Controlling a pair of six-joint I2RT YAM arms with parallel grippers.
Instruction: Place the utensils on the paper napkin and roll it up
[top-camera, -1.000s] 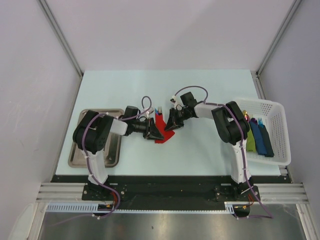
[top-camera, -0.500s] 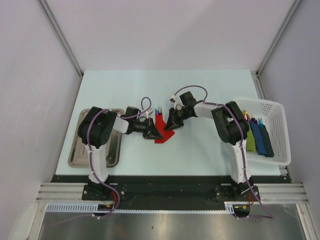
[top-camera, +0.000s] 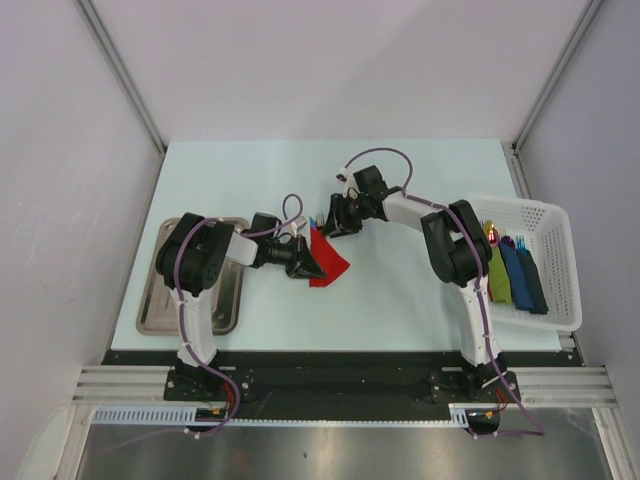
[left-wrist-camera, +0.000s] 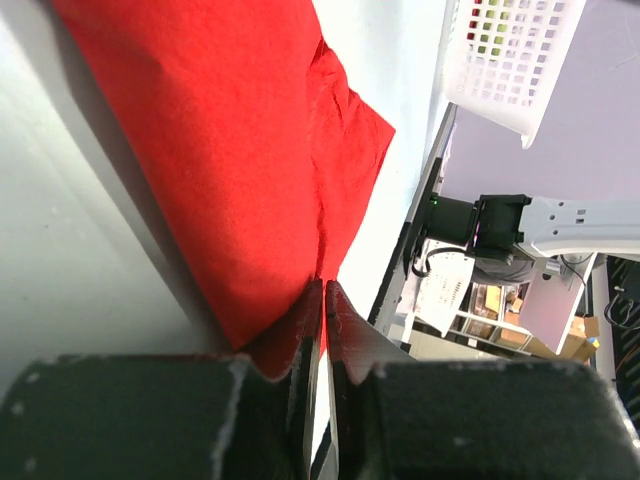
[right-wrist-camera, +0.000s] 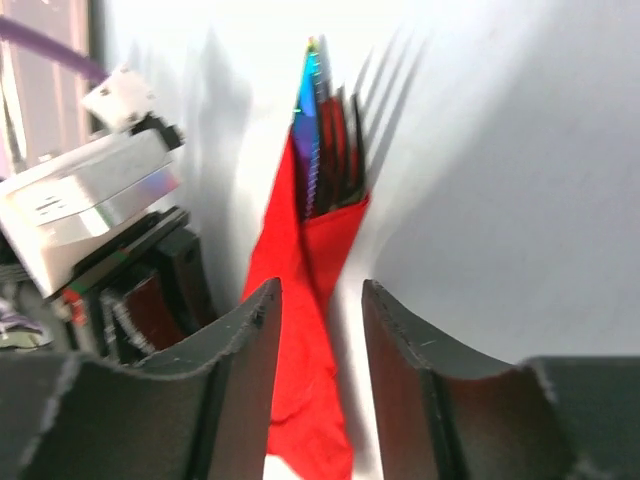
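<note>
Red napkin (top-camera: 328, 262): a loosely folded bundle at the middle of the table (top-camera: 250, 170), with one flap spread toward the near edge.
Utensils (right-wrist-camera: 325, 150): dark tips and fork tines stick out of the napkin's far end; the rest is wrapped inside.
Left gripper (left-wrist-camera: 323, 292): jaws together, pinching the napkin's edge.
Right gripper (right-wrist-camera: 320, 300): jaws apart, holding nothing, just above the bundle near the utensil tips.
Basket (top-camera: 545, 215): white, at the table's right side, holding green and blue rolls.
Tray (top-camera: 160, 300): metal, at the left.
</note>
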